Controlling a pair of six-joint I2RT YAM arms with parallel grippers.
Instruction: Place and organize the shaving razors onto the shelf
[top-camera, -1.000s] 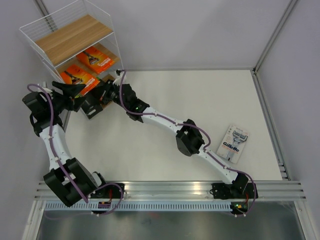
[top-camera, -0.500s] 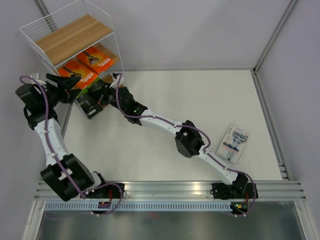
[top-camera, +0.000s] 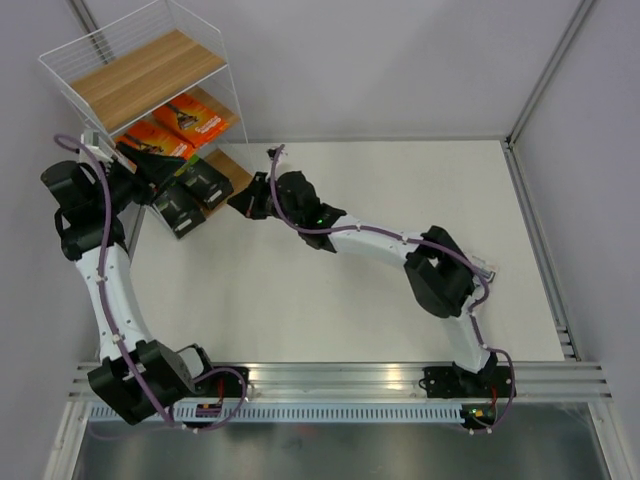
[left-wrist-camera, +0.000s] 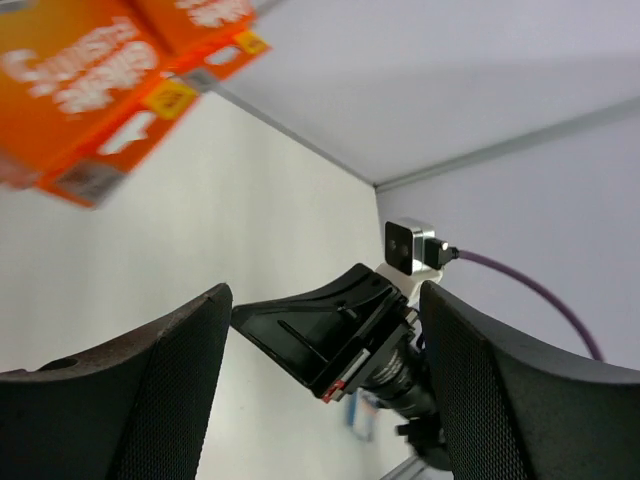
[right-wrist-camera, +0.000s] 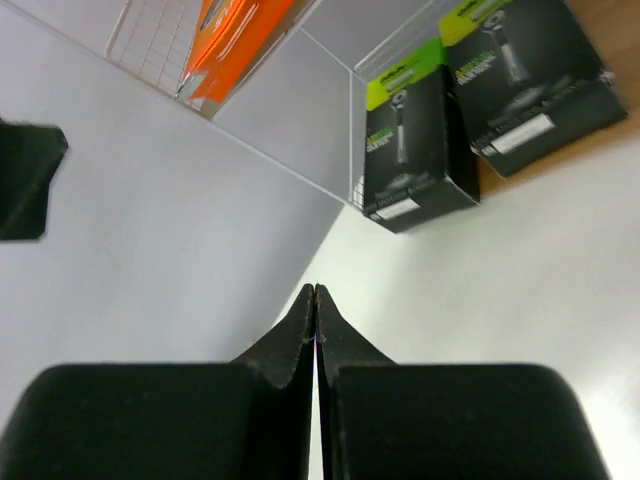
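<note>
Razor pack (right-wrist-camera: 410, 145) in black lies ahead of the pressed-together right end effector (right-wrist-camera: 315, 290).

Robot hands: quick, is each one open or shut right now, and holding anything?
Left black two-finger hand: open, holding nothing.
Right black two-finger hand: shut, holding nothing.

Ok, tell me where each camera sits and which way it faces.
Top view: above and behind the arm bases, looking down at the table, the shelf and both whole arms.
Left wrist: on the left arm, looking through its open left claw at the orange packs and the right arm's wrist camera.
Right wrist: on the right arm, looking over its shut right claw at the black packs low by the shelf.
Shared: top and right wrist views both show the black packs; all three show orange packs.
</note>
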